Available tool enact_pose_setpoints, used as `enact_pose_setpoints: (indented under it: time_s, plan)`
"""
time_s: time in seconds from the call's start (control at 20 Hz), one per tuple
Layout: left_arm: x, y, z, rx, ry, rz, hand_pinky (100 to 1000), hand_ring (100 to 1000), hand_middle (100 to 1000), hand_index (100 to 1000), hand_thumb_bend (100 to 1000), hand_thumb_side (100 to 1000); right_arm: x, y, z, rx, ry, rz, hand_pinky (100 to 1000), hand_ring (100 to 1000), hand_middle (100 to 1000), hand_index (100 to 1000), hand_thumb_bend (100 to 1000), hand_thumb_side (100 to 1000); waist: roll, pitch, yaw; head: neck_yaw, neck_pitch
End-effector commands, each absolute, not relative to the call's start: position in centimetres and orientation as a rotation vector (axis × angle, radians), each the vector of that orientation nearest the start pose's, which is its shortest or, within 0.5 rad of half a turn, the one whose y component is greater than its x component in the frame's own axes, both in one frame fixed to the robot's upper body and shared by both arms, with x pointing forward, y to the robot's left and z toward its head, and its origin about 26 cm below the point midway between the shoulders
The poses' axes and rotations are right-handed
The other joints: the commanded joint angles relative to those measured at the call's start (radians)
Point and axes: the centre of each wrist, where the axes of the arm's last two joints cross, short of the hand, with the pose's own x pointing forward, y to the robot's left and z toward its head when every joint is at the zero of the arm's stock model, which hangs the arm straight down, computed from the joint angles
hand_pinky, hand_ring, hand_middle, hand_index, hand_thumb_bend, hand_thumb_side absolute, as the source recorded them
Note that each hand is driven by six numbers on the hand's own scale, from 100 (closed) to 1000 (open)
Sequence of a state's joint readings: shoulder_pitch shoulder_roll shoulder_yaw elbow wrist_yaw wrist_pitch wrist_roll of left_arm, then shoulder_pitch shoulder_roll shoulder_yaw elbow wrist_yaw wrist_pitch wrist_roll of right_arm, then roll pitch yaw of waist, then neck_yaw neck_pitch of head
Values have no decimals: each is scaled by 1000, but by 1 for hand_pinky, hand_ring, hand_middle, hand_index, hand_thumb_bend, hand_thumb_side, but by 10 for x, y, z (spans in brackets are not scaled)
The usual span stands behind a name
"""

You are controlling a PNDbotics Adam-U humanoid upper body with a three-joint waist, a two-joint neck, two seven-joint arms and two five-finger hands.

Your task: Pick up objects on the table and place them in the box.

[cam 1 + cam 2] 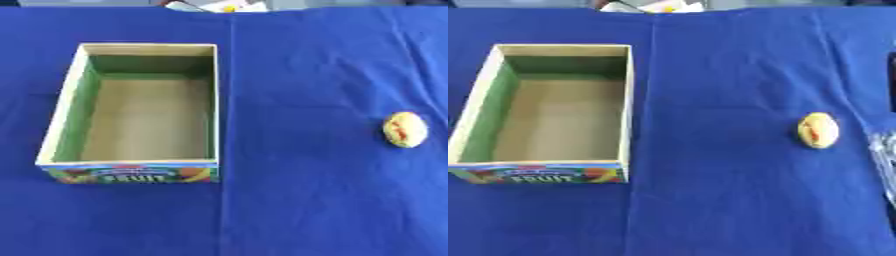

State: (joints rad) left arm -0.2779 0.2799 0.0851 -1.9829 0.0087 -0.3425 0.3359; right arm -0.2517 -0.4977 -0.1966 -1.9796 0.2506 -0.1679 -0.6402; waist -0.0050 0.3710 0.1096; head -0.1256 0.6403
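A small yellow oval object with red marks (405, 129) lies on the blue cloth at the right, well apart from the box. The open cardboard box (61, 115) stands at the left, with green inner walls, a bare brown floor and a colourful fruit label on its near side. A silvery and dark shape at the right edge of the right eye view (884, 160), just right of the yellow object, looks like part of my right hand or arm. My left hand shows in neither view.
A blue cloth (297, 200) with a lengthwise fold covers the whole table. Some white and yellow items (219, 6) lie beyond the far edge.
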Motion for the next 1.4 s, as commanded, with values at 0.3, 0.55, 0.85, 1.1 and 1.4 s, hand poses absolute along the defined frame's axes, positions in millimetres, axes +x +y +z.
enact_pose_setpoints:
  time_s: [0.3, 0.55, 0.85, 1.1, 1.4]
  plan:
    - [297, 279, 199, -389, 3592, -172, 624, 829, 863, 906, 100, 1000, 285, -340, 236, 1344, 3234, 159, 682, 580, 549, 736, 100, 725, -3, -24, -2, -11, 1]
    - [297, 279, 199, -392, 3595, -170, 624, 828, 863, 906, 100, 1000, 283, -343, 241, 1408, 3216, 8, 688, 597, 576, 757, 100, 736, -7, -29, -4, -22, 4]
    - [297, 280, 198, -399, 3598, -164, 624, 829, 864, 906, 100, 1000, 281, -349, 264, 1649, 3080, -467, 720, 651, 654, 809, 100, 762, -10, -39, -12, -19, 9]
    - [296, 280, 197, -397, 3607, -164, 624, 829, 864, 907, 100, 1000, 280, -348, 289, 1812, 2865, -824, 741, 683, 700, 830, 100, 795, -10, -44, -10, -22, 17]
    - [296, 280, 197, -396, 3606, -155, 624, 830, 864, 906, 100, 1000, 279, -343, 307, 2025, 2600, -1268, 777, 730, 763, 866, 100, 855, -8, -47, -1, -29, 19]
